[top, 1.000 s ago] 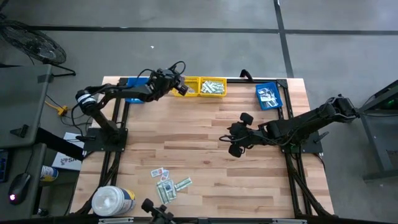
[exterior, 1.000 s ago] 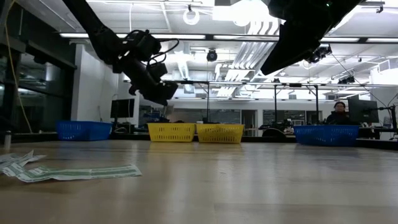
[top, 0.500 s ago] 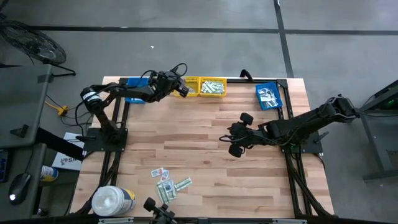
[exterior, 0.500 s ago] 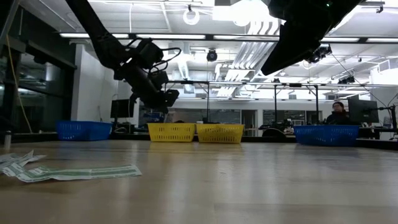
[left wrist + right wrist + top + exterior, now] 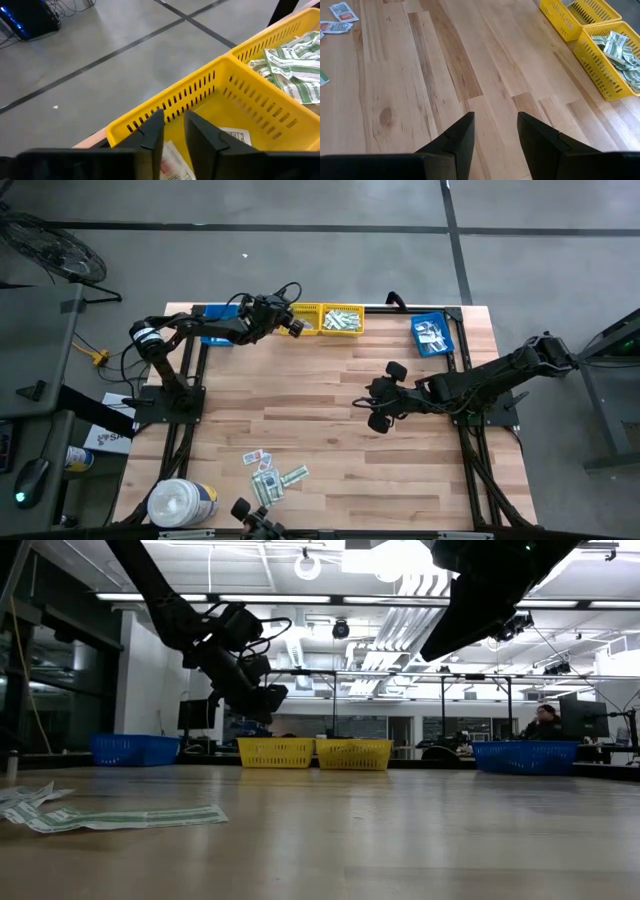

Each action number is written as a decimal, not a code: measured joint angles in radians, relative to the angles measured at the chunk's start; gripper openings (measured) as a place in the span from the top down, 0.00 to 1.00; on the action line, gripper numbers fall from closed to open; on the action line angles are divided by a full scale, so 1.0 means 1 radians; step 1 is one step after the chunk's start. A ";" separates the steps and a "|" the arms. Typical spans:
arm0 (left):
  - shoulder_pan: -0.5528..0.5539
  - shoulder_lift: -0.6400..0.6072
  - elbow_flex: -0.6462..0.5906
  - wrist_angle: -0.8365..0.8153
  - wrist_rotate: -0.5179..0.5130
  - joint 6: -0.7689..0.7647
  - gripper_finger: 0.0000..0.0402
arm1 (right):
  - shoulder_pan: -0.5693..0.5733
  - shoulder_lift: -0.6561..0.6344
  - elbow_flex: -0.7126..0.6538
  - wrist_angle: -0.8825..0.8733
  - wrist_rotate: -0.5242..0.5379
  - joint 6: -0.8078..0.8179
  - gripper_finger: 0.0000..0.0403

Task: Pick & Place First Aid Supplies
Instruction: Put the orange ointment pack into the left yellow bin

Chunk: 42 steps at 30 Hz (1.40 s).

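**Sorting partly done, a pile remains**

Left gripper (image 5: 172,131) hangs over the left yellow bin (image 5: 210,82), jaws narrowly parted above a red-marked packet (image 5: 172,162). Right gripper (image 5: 495,131) waits mid-table, jaws partly open, empty. Loose packets (image 5: 272,476) remain far from that bin.
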State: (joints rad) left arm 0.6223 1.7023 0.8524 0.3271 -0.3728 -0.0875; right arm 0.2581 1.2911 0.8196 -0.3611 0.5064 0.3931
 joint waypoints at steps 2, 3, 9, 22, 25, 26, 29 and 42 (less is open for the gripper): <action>0.000 -0.004 0.000 -0.003 0.024 0.001 0.77 | 0.000 0.000 0.000 0.000 0.000 0.000 0.65; 0.000 -0.013 0.000 -0.010 0.041 0.001 0.75 | 0.000 0.000 0.000 0.000 0.000 0.000 0.65; -0.001 -0.103 0.000 -0.076 0.181 0.028 0.72 | 0.000 0.000 0.000 -0.002 -0.001 0.000 0.65; -0.139 -0.369 0.000 -0.610 0.316 0.109 0.71 | 0.005 0.000 0.000 -0.016 0.000 0.003 0.65; -0.196 -0.414 0.000 -0.731 0.319 0.109 0.71 | 0.014 0.000 0.000 -0.016 0.001 0.004 0.65; -0.218 -0.425 0.000 -0.770 0.319 0.108 0.71 | 0.018 0.000 0.000 -0.016 0.001 0.004 0.65; -0.285 -0.444 0.000 -0.907 0.320 0.101 0.71 | 0.027 0.000 0.000 -0.016 0.008 0.004 0.65; -0.660 -0.445 -0.099 -1.097 0.398 -0.147 0.71 | 0.037 0.000 0.000 -0.016 0.013 0.018 0.65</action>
State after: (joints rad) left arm -0.0378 1.2575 0.7529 -0.7701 0.0251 -0.2349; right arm 0.2955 1.2915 0.8200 -0.3771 0.5190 0.4111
